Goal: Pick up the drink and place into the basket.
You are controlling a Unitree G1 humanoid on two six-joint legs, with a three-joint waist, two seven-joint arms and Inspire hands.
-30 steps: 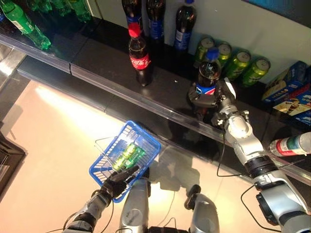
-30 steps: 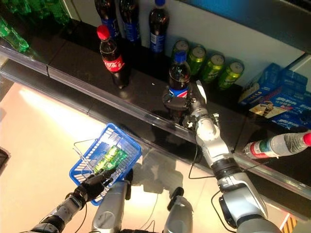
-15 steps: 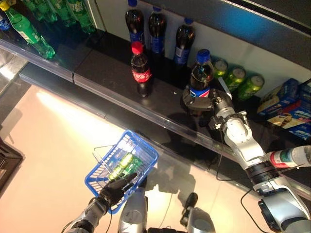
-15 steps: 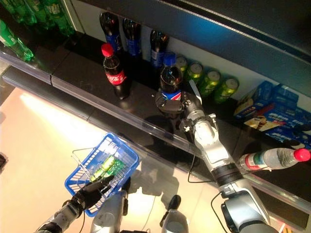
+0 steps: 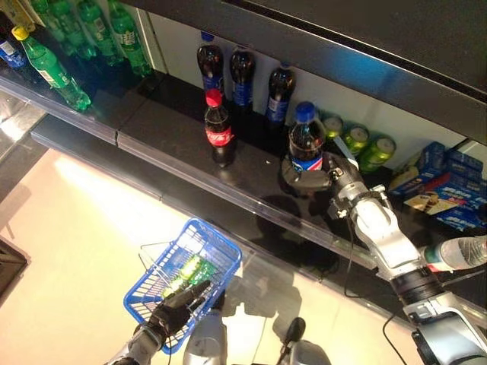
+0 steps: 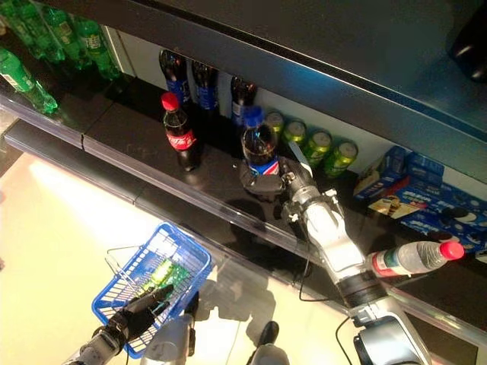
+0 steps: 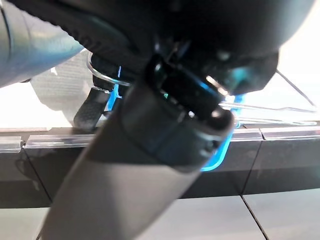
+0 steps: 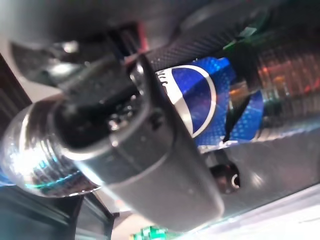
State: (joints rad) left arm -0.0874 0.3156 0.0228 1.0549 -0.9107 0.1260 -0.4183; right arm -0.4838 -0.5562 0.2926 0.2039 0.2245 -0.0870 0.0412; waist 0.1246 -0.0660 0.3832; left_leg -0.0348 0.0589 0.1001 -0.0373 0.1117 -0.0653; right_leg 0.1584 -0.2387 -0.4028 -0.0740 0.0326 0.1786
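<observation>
A dark cola bottle with a blue cap and blue label [image 5: 306, 144] is held upright over the black shelf [image 5: 183, 144], in front of the green cans. My right hand [image 5: 329, 176] is shut on its lower part; its label shows close in the right wrist view [image 8: 210, 100]. My left hand [image 5: 176, 312] is shut on the thin wire handles of the blue basket [image 5: 163, 281], which hangs low at the left above the pale floor. Green drinks [image 5: 189, 268] lie inside it.
A red-capped cola bottle [image 5: 218, 131] stands on the shelf left of the held one. Dark bottles [image 5: 243, 76] and green cans [image 5: 358, 141] line the back wall. Green bottles [image 5: 57, 72] at far left. Blue boxes [image 5: 449, 190] and a lying clear bottle [image 5: 456, 252] at right. A clear rail [image 5: 228, 199] edges the shelf.
My right hand has carried the blue-capped bottle a little to the left, towards the shelf's middle. The camera has tilted up. The basket hangs much as before.
</observation>
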